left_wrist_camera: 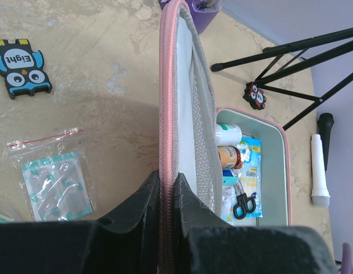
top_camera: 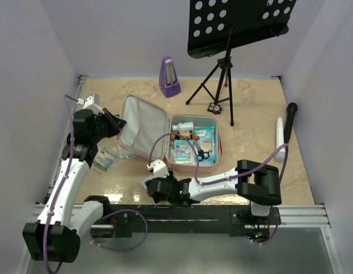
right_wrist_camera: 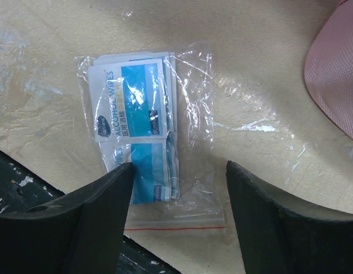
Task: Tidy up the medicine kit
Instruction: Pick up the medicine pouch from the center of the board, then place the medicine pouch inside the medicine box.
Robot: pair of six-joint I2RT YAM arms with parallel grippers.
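Note:
The pink medicine kit (top_camera: 143, 127) lies open at mid-table, its grey-lined lid tilted up on the left. My left gripper (top_camera: 115, 124) is shut on the lid's zip edge (left_wrist_camera: 168, 114), one finger on each side. The base (left_wrist_camera: 272, 171) holds small bottles (left_wrist_camera: 229, 135), blue packets and black scissors (left_wrist_camera: 243, 204). My right gripper (top_camera: 155, 188) hangs open at the table's front edge, over a clear zip bag of alcohol wipes (right_wrist_camera: 145, 123). The bag lies flat between the spread fingers (right_wrist_camera: 108, 194), untouched. A pink corner of the kit (right_wrist_camera: 336, 74) shows at the right.
A bag of teal packets (left_wrist_camera: 53, 182) and an owl badge (left_wrist_camera: 19, 65) lie left of the lid. A purple metronome (top_camera: 169, 77) and a music stand tripod (top_camera: 222, 80) stand behind. A microphone (top_camera: 289, 120) and white tube (top_camera: 280, 138) lie at the far right.

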